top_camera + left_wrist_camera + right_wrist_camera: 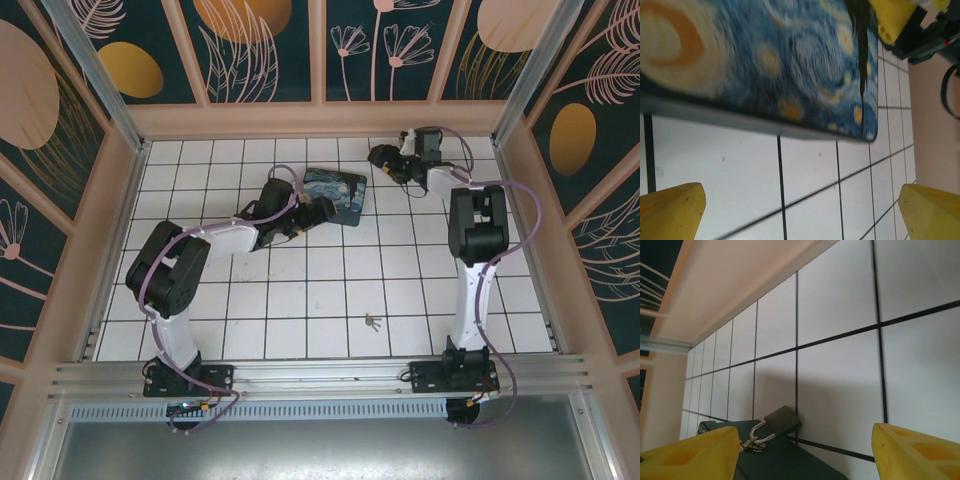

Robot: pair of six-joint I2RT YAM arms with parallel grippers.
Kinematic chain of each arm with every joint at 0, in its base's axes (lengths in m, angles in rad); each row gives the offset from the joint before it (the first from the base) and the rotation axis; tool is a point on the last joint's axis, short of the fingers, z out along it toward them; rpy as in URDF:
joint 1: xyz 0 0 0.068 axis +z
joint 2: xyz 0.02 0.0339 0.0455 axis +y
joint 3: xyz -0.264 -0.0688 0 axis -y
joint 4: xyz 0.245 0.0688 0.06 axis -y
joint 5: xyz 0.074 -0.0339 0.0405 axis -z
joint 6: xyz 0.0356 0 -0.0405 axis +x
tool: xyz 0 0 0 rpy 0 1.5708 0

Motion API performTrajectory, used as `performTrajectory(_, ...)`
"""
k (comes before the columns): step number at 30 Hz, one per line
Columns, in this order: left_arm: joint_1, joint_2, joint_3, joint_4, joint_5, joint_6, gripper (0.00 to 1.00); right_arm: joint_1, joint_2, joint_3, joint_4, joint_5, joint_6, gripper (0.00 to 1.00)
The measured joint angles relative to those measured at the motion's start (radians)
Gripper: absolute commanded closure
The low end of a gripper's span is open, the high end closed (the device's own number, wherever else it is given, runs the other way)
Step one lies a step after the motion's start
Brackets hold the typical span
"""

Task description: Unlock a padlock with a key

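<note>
Left tool [800, 215] spread, tin [765, 60] edge just ahead

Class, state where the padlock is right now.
In the right wrist view the padlock sits low and left of centre, at the edge of a dark object on the white tiles, ahead of the right gripper.

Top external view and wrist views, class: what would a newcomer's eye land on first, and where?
The blue-and-yellow painted tin stands out at the far middle of the white tiled table, the open left gripper right beside it. The right wrist view shows the dark padlock lying just ahead of the open right gripper. A tiny grey key lies alone near the front edge.
</note>
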Motion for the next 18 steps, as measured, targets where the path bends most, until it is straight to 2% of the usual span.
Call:
performTrajectory(8, 0.082, 0.05, 0.067, 0.033, 0.026, -0.01, 0.01, 0.079, 0.016, 0.005, 0.006, -0.098, -0.07, 0.32)
performTrajectory(13, 0.121, 0.11, 0.195, -0.019, 0.029, 0.02, 0.01, 0.119, -0.097, -0.238, 0.031, -0.108, -0.101, 0.33)
performTrajectory(16, 0.142, 0.156, 0.29, -0.055, 0.039, 0.032, 0.01, 0.156, -0.253, -0.448, 0.059, -0.084, -0.095, 0.33)
performTrajectory(18, 0.153, 0.201, 0.381, -0.083, 0.049, 0.044, 0.01, 0.217, -0.368, -0.574, 0.074, -0.063, -0.069, 0.32)
